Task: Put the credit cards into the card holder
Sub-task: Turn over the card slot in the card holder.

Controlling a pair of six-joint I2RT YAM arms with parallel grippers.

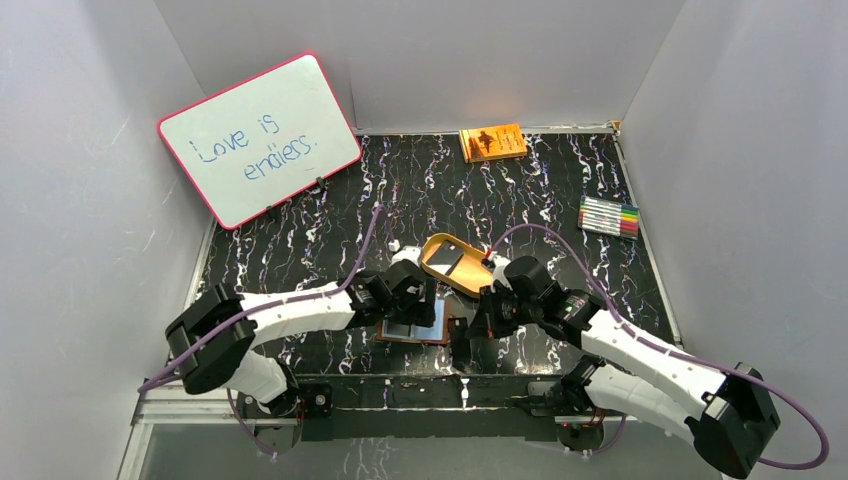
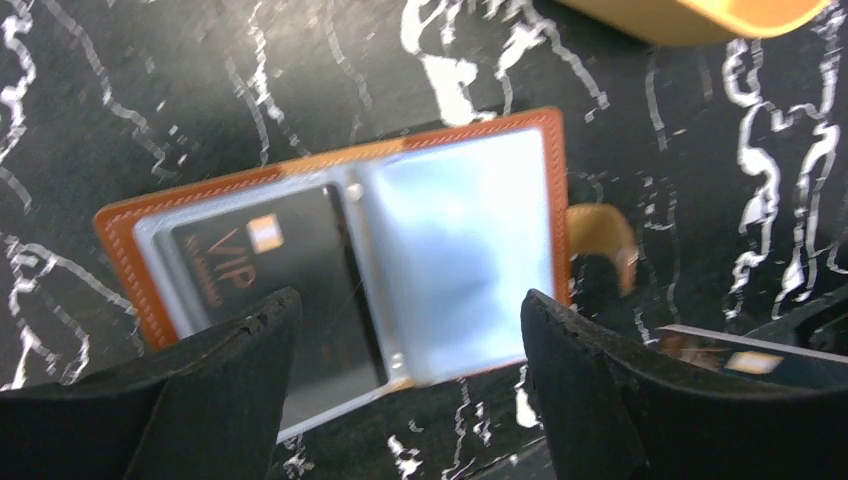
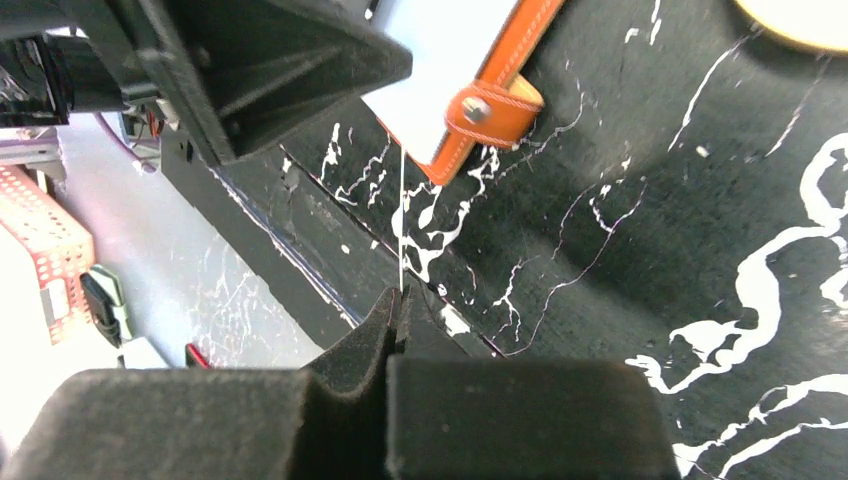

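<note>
The brown card holder (image 2: 130,235) lies open on the black marbled table, also seen as the card holder (image 1: 410,330) from above. A black VIP credit card (image 2: 265,275) sits in its left sleeve; the right sleeve (image 2: 460,235) looks glossy pale blue. My left gripper (image 2: 405,345) hovers open just over the holder's near edge, nothing between its fingers. My right gripper (image 3: 400,300) is shut on another credit card (image 3: 401,220), seen edge-on as a thin line, just right of the holder's snap strap (image 3: 495,105). That card (image 2: 750,358) shows dark with a gold chip.
A tan oval tray (image 1: 478,272) with a dark card (image 1: 445,262) in it lies just behind the holder. An orange book (image 1: 492,142) rests at the back wall, a marker set (image 1: 608,215) at the right, a whiteboard (image 1: 260,135) at the back left.
</note>
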